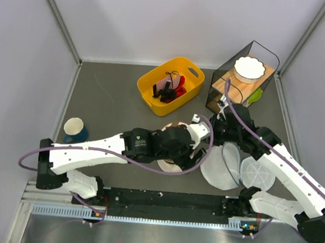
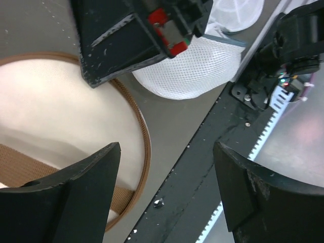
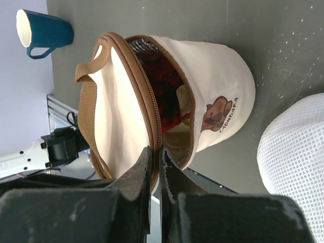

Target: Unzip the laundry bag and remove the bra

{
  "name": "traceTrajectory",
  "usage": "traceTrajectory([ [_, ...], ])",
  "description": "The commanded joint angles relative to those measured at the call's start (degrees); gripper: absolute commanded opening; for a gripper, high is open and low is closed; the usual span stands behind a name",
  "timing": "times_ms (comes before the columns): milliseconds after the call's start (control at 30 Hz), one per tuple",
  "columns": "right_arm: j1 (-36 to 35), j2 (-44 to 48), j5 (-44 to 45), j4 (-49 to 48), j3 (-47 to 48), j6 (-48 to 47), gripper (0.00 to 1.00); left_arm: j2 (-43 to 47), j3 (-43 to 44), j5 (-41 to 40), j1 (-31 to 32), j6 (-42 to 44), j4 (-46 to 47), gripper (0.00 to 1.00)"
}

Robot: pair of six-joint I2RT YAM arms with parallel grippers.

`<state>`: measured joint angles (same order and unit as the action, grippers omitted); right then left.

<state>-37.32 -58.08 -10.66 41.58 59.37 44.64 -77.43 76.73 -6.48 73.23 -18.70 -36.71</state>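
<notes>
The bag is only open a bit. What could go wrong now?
The right hand is shut at the brown zipper band of the cream canvas drum-shaped laundry bag; it might slip off. The open left hand holds nothing, so the bag could get dragged. The opening is narrow, so the red fabric inside might snag.

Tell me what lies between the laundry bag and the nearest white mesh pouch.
Nothing but bare grey table separates the laundry bag and the white mesh pouch; the right wrist view shows that gap clearly.
</notes>
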Motion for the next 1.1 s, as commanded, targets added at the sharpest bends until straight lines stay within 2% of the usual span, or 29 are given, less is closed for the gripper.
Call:
traceTrajectory([
  [0, 0.2, 0.3, -1.3, -1.7, 3.2, 1.4, 0.00, -4.7, 4.9, -16.8, 3.8, 1.8, -3.5, 0.78],
  [100, 0.2, 0.3, -1.3, -1.7, 3.1, 1.3, 0.00, -7.3, 6.8, -26.4, 6.7, 2.3, -6.3, 0.73],
  [233, 0.3, 0.9, -1.0, -1.7, 2.9, 1.4, 0.00, -8.8, 7.4, -30.3, 7.4, 2.7, -7.8, 0.67],
  [333, 0.2, 1.2, -0.7, -1.7, 2.7, 1.5, 0.00, -9.8, 7.8, -33.9, 7.5, 1.6, -10.3, 0.55],
  [367, 0.3, 1.4, -0.6, -1.7, 2.6, 1.5, 0.00, -10.1, 8.2, -37.0, 7.4, 1.0, -11.2, 0.40],
  [433, 0.5, 1.5, -0.6, -1.7, 2.4, 1.3, 0.00, -10.0, 8.9, -38.3, 7.4, 0.7, -12.6, 0.18],
  [467, 0.4, 1.7, -0.9, -1.8, 2.6, 0.9, 0.00, -9.5, 8.8, -38.3, 7.4, 0.7, -12.6, 0.03],
  [500, 0.5, 1.7, -0.9, -1.8, 2.9, 0.5, 0.10, -8.0, 8.2, -37.6, 7.5, 1.1, -12.2, 0.00],
  [567, 0.7, 2.1, -0.9, -1.6, 4.2, -0.9, 0.51, -6.1, 7.0, -35.6, 7.4, 2.1, -9.4, 0.00],
  [600, 0.6, 2.4, -0.9, -1.7, 4.7, -1.2, 0.61, -4.1, 5.7, -32.7, 7.1, 2.5, -8.7, 0.00],
  [667, 0.6, 3.1, -0.5, -1.5, 5.9, -2.0, 0.72, -2.0, 4.4, -28.6, 5.9, 2.6, -6.2, 0.00],
  [800, 0.8, 5.1, 1.9, -1.5, 6.4, -2.5, 0.74, 4.4, 1.1, -17.5, 1.7, 0.9, -4.3, 0.00],
  [900, 0.7, 6.3, 3.4, -1.5, 6.4, -2.7, 0.74, 8.9, -1.4, -12.9, -2.1, -1.3, -2.9, 0.00],
  [1067, 0.6, 6.5, 3.5, -1.5, 5.9, -3.4, 0.69, 17.1, -8.2, -0.9, -10.6, -6.3, 1.3, 0.00],
])
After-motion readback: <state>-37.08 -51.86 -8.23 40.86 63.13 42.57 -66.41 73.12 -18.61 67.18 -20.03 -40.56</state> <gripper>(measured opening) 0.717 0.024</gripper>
